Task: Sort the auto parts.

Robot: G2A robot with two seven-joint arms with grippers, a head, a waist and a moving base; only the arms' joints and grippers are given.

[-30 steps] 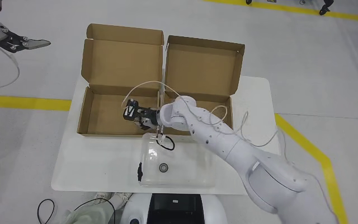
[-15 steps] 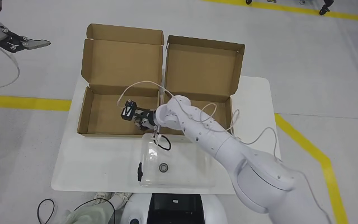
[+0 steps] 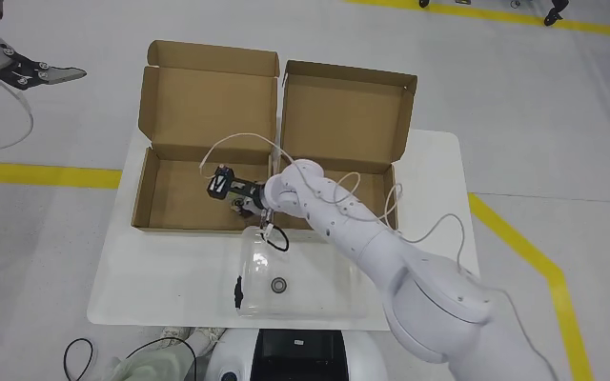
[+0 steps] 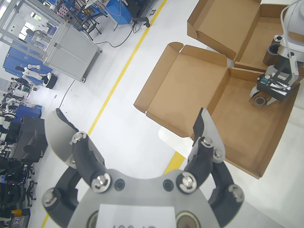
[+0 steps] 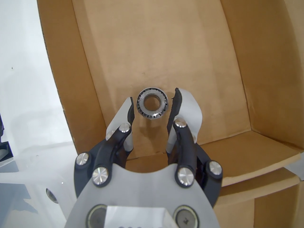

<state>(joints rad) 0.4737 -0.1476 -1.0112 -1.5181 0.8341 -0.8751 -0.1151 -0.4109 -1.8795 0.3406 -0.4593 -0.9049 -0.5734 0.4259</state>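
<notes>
A steel bearing lies on the floor of the left cardboard box. My right gripper stands open just over it, one finger on each side with a small gap to the bearing. From the left wrist view the same bearing sits under the right gripper near the box's right wall. My left gripper hangs open and empty over the floor, off the table's left side, and appears at the far left edge of the top view.
The right cardboard box stands open beside the left one, with brown cylindrical parts inside. A clear plastic bin at the table's front holds another bearing and a black part. A black cable loop hangs from the right arm above its rim.
The right arm's elbow and forearm have swung a little to the left. Its gripper stays over nearly the same spot in the left box. The left gripper has not moved.
</notes>
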